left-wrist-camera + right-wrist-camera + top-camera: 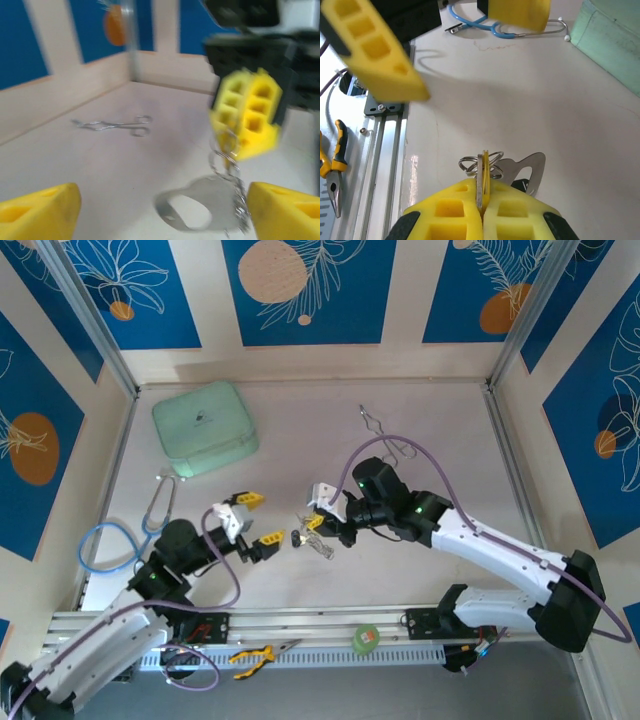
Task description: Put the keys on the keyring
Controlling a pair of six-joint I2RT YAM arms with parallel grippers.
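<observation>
1. So, the right end effector (481, 200) was clamped shut on the keyring (480, 164). Its pads pinched right where a thin flat strip with a yellow edge crossed the wire loop. Couldn't tell if that strip was one of the keys.
2. A short chain (227, 160) and a flat silver tag (195, 210) hung off the same bunch. The tag looked to be hanging above the counter (420, 410).
3. A small dark bit (298, 537) lay on the counter below the bunch. Might've been the black-headed key, but it was too small to call.
4. The left end effector (258, 518) had its jaws spread wide, gripping nothing.
5. Taking the mint-green case (205, 427) as the landmark:
   - The keyring bunch sat well apart from the case, nearer the arm bases and to the robot's right of it.
   - The left end effector was nearer the arm bases than the case, with the bunch just beyond its fingertips.
   - The blue stethoscope (120, 535) lay near the case, on its left and closer to the bases.
   - The silver forceps (385, 435) were well to the right of the case, about level with it.
</observation>
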